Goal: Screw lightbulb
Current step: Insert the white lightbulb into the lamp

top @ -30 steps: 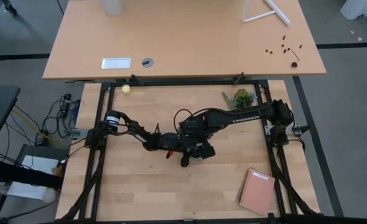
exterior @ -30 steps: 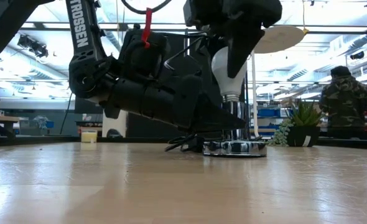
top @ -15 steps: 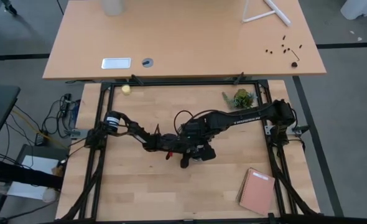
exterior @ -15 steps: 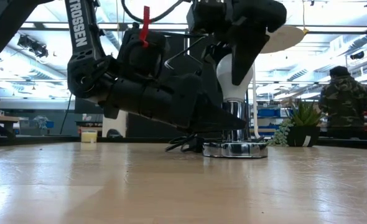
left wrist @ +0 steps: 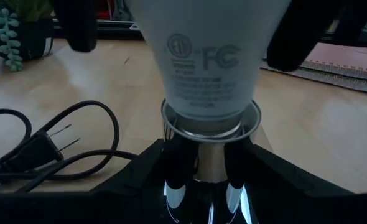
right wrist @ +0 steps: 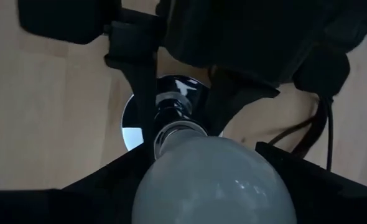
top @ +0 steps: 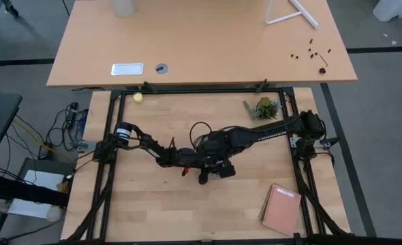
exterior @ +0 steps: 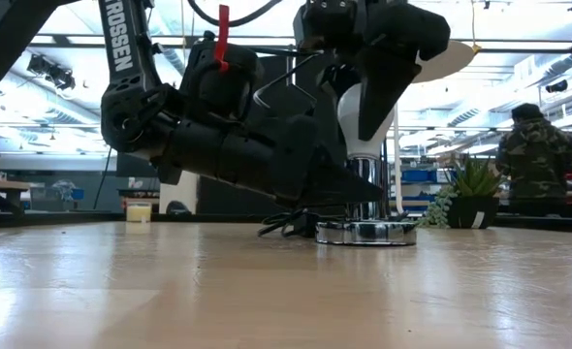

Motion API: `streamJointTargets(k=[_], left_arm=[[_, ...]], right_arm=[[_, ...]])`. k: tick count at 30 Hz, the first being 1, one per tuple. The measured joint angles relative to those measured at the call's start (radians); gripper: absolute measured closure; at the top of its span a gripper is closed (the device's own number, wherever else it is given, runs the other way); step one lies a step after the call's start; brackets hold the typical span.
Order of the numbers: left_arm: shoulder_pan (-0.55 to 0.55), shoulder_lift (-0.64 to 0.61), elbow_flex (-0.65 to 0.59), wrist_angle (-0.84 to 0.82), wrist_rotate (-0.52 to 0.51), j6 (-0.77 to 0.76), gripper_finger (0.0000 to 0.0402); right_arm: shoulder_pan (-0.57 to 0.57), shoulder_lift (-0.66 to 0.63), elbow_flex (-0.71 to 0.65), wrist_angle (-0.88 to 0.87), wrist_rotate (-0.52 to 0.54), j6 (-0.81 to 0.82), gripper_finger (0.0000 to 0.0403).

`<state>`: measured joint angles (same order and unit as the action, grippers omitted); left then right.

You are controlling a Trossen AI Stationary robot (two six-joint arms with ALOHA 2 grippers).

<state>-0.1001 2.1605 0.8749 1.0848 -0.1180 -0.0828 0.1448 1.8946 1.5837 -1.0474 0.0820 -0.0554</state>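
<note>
Where both arms meet mid-surface (top: 153,204), the bulb hides under them. Low down, the matte white bulb (exterior: 356,111) stands upright, base down in a chrome socket (exterior: 365,229), arm lettered TROSSEN. Left pincer (left wrist: 211,180) grips the socket; "FC" marks the bulb. Right pincer (right wrist: 211,168) clasps the bulb.
</note>
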Motion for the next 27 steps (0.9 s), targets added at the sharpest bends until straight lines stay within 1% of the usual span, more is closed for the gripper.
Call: streamJointTargets(k=[4, 10, 17, 21, 27], left_arm=[[0.000, 0.000, 0.000, -0.002, 0.000, 0.004, 0.0211], [0.000, 0.000, 0.000, -0.003, 0.000, 0.000, 0.0211], [0.002, 0.000, 0.000, -0.003, -0.015, -0.004, 0.0211], [0.002, 0.000, 0.000, -0.004, -0.015, 0.004, 0.0211], [-0.006, 0.000, 0.000, -0.005, -0.010, 0.030, 0.0211]], right_arm=[[0.025, 0.001, -0.004, 0.012, 0.027, 0.003, 0.0121], [0.036, 0.002, -0.006, 0.047, 0.009, 0.009, 0.0122], [0.037, 0.004, -0.014, 0.029, -0.015, 0.049, 0.0123], [0.013, 0.004, -0.040, 0.033, -0.021, 0.053, 0.0123], [-0.039, -0.004, -0.040, 0.046, -0.097, 0.049, 0.0127]])
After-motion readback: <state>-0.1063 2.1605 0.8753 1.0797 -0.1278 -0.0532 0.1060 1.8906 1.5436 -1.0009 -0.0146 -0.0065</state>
